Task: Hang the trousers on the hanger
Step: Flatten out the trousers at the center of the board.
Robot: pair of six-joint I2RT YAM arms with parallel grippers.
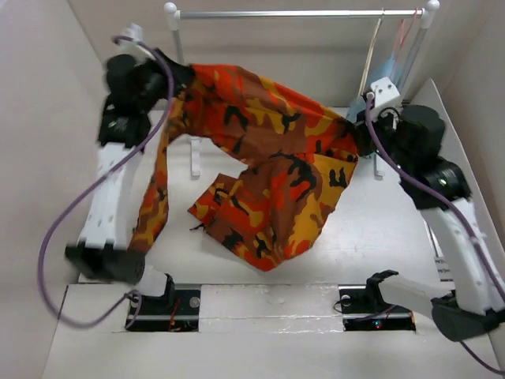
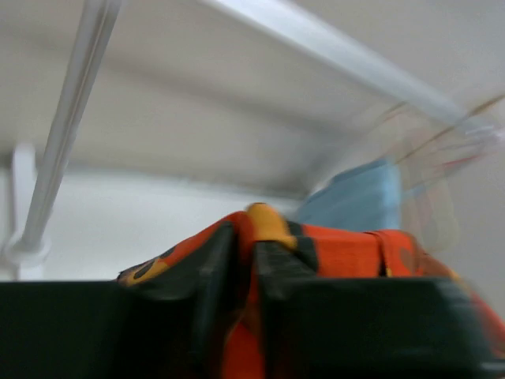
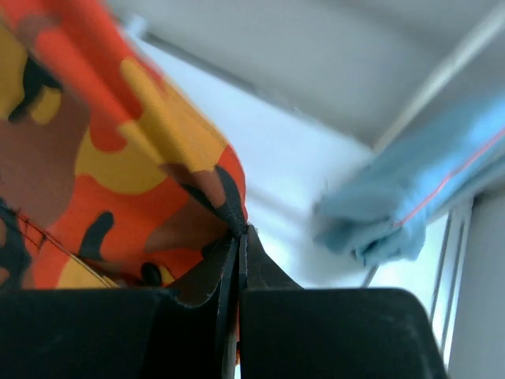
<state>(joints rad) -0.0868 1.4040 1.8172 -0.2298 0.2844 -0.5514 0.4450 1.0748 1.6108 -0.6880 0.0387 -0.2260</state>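
The camouflage trousers [image 1: 268, 158] are lifted and stretched between my two grippers, and their legs sag down to the table. My left gripper [image 1: 180, 80] is shut on one top corner, with cloth pinched between its fingers in the left wrist view [image 2: 254, 237]. My right gripper [image 1: 359, 138] is shut on the other corner, and the right wrist view [image 3: 239, 233] shows the hem clamped at the fingertips. The thin cream hanger [image 1: 374, 49] hangs from the rail at the back right, apart from the trousers.
A white clothes rail [image 1: 300, 13] on posts spans the back. A light blue garment [image 1: 387, 73] on a pinkish-red hanger [image 1: 406, 31] hangs beside the cream one, close behind my right gripper. White walls enclose the left, right and back sides.
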